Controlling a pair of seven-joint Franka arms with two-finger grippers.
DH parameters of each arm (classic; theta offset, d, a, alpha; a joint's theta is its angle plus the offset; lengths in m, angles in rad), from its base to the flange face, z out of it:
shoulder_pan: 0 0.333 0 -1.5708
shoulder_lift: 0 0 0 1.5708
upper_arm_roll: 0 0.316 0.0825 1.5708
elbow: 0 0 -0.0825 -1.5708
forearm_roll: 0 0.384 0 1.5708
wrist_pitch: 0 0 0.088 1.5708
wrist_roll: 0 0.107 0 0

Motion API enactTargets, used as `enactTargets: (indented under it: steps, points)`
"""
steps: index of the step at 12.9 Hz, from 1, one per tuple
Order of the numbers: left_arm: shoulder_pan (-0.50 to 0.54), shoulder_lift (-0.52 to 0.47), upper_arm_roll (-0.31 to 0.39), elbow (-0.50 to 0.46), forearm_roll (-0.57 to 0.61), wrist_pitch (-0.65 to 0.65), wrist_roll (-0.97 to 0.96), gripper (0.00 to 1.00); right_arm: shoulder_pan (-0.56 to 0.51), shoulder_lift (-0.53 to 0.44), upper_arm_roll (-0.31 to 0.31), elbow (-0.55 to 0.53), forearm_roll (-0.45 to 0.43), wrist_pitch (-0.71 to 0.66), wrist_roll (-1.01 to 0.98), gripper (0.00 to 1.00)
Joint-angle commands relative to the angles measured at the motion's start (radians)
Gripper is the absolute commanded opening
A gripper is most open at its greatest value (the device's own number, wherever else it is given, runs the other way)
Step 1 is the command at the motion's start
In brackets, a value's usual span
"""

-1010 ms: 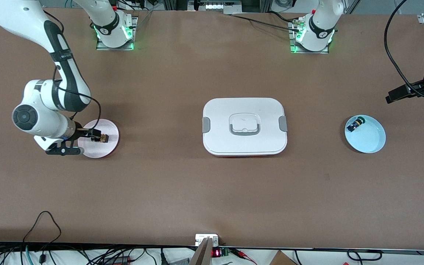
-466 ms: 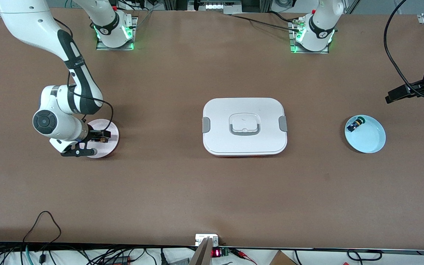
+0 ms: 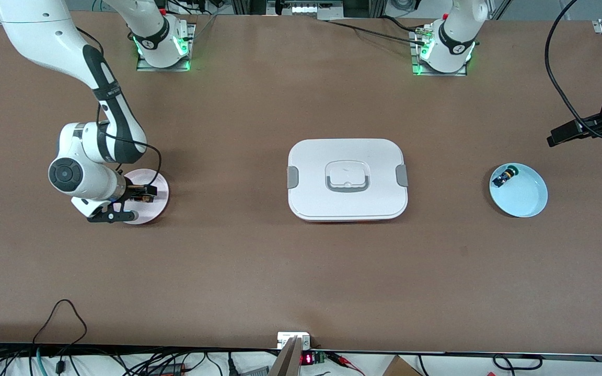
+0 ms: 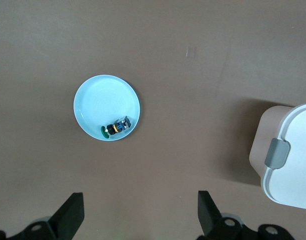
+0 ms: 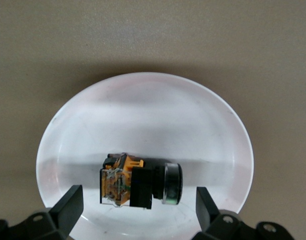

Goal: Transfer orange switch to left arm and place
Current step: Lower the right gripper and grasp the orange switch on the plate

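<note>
Table [image 3: 259, 282] of brown board carries three things in a row across its middle: a pink plate [image 3: 158, 202] at nine o'clock toward the right arm's end, the box [image 3: 347, 179] at the centre, and a blue plate [image 3: 525, 201] at three o'clock toward the left arm's end.

The orange switch [image 5: 141, 187] lies on its side on the pink plate, its black cylindrical end pointing toward the bottom of the front view. The right pincer [image 5: 135, 212] is low over that plate with its jaws spread wide, one finger on either side of the switch and neither touching it.

The left pincer [image 4: 141, 220] hangs high over the table near the blue plate, jaws wide apart and gripping nothing; that arm waits. On the blue plate, close to its rim at eleven o'clock in the front view, lies a small blue-and-black part [image 3: 504, 177] with a green tip.

The box is lidded, grey clips at both short sides.
</note>
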Motion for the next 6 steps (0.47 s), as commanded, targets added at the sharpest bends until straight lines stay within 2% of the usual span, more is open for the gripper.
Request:
enactTargets:
  steps: [1, 5, 6]
  points:
    - [0.024, 0.022, -0.022, 0.021, -0.015, -0.005, 0.021, 1.00, -0.002, 0.014, 0.002, -0.006, -0.017, 0.017, -0.002, 1.00]
    - [0.065, 0.029, -0.059, 0.024, -0.015, -0.003, 0.021, 1.00, -0.013, 0.034, 0.004, -0.006, -0.017, 0.019, -0.005, 1.00]
    - [0.065, 0.027, -0.057, 0.024, -0.015, -0.003, 0.021, 1.00, -0.013, 0.036, 0.002, -0.005, -0.016, 0.019, -0.008, 0.94]
